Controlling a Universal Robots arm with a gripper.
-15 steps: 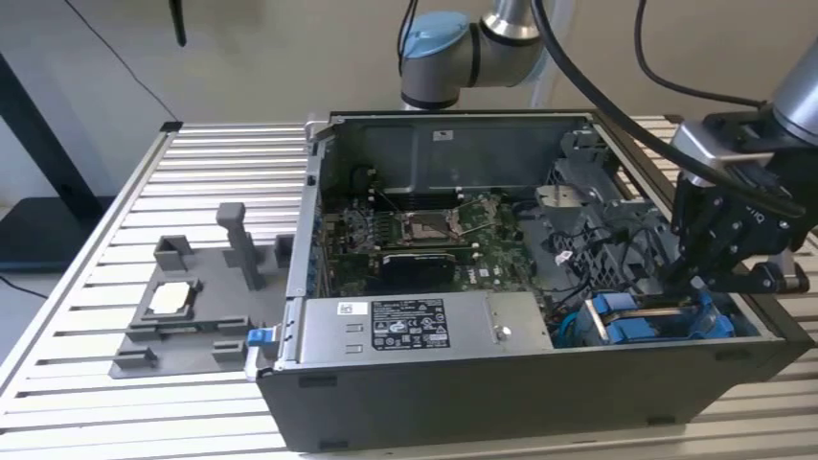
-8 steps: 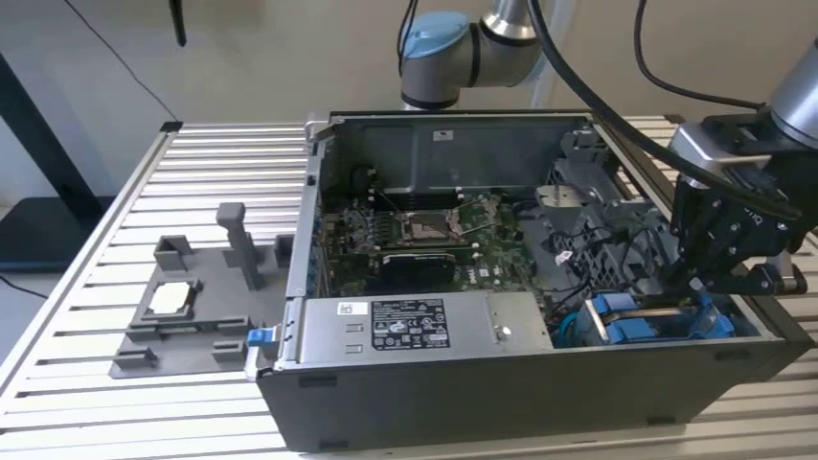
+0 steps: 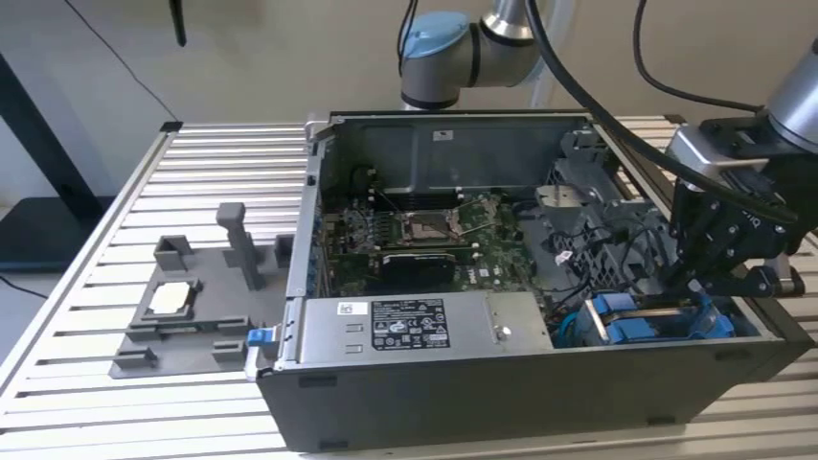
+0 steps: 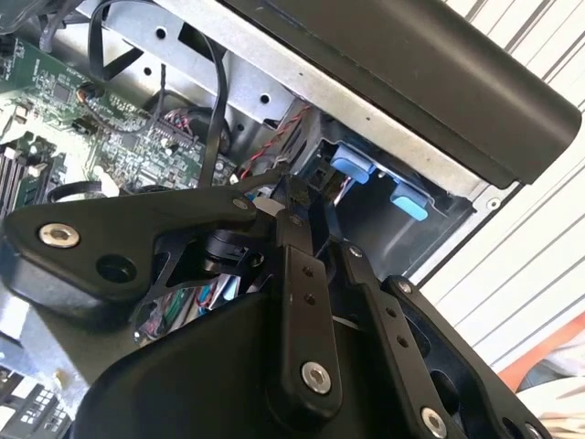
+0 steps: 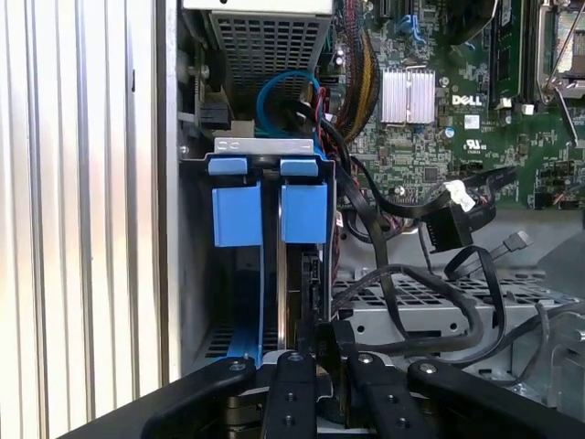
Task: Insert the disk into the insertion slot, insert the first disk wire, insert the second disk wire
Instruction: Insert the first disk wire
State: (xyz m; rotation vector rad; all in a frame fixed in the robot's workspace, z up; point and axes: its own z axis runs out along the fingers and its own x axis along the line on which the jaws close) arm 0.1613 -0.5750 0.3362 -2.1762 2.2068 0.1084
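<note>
The gripper (image 3: 696, 287) is being held low over the corner of the computer case (image 3: 511, 402) at the exterior view's right, where the insertion slot (image 3: 614, 331) is being reached. The case itself is being carried on a slatted metal counter (image 3: 217, 153).

In the first wrist view, the disk (image 5: 297, 283) is being seen edge-on, standing upright inside the insertion slot (image 5: 265, 146) just beside the slot's blue plastic tabs (image 5: 304, 206), with its near end running down to the left of the jaws. The jaws are being kept drawn close together, and they are judged to be clamped on a disk wire's black connector at that near end of the disk. In the second wrist view the gripper (image 4: 291, 197) is being shown narrowed to a point just above the blue tabs (image 4: 352, 169).

The first step is therefore being judged as well advanced: most of the disk is being taken in by the slot, though whether it is fully seated cannot be told.

One of the two wire steps is being shown as under way. Black cables with loose connectors (image 5: 448, 229) are being left lying over the grey metal beside the slot, apart from the disk. Both wire insertions are being counted as not yet finished.
</note>
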